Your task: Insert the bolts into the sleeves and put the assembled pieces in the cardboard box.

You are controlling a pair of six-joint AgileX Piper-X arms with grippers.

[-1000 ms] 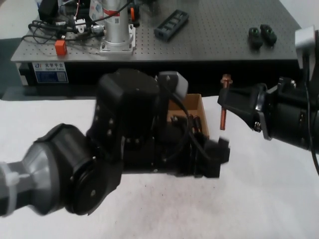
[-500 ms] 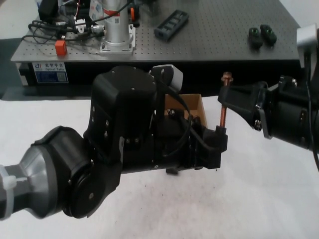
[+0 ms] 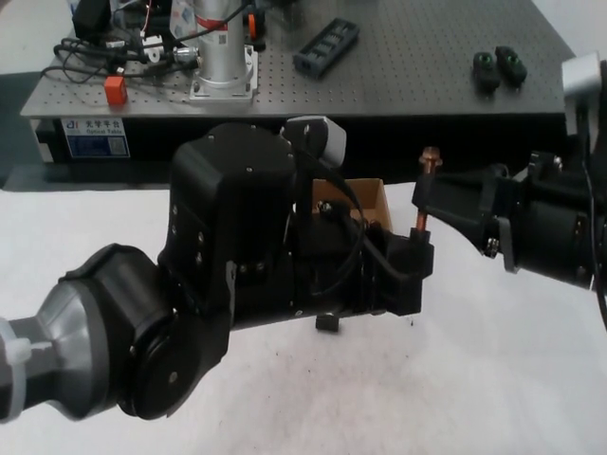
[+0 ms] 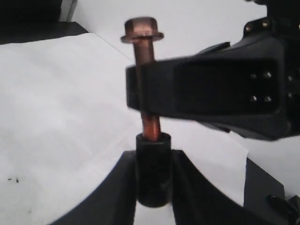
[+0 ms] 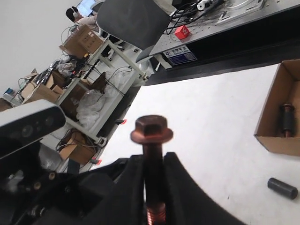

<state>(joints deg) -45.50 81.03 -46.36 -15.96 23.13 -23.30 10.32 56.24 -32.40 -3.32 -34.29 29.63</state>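
Left wrist view is showing the mating step close up: the left gripper [image 4: 153,157] is pinching a black sleeve [image 4: 153,171] upright between its two fingers [image 4: 117,197], bore facing up, while the right gripper [image 4: 145,91] is clamping a copper-coloured bolt [image 4: 143,51] high on the shank, just under the flanged head, and holding it vertical over that bore. Bolt's lower end is meeting the sleeve's mouth and appears to be just entering; depth I cannot tell. Likely reason for the holds: gripping high is leaving the lower shank free to slide down, and gripping the sleeve by its sides is leaving the opening unobstructed. Both pieces are hanging above the white table cover [image 3: 493,360], just beside the cardboard box [image 3: 365,194]. Right wrist view is showing what looks like one assembled piece [image 5: 287,119] lying inside the box and a spare sleeve [image 5: 282,187] lying loose on the cover near the box wall. Obstacles, as judgement: the right gripper is sitting close above the sleeve rim, so it is going to block the head from seating unless it lets go or shifts up; the left arm's bulky wrist is hanging over much of the box, so the drop path is looking tight. Behind the table a perforated metal bench [image 3: 427,76] is carrying a black tray [image 3: 326,45], an orange block [image 3: 115,90] and cables, all well apart from the work
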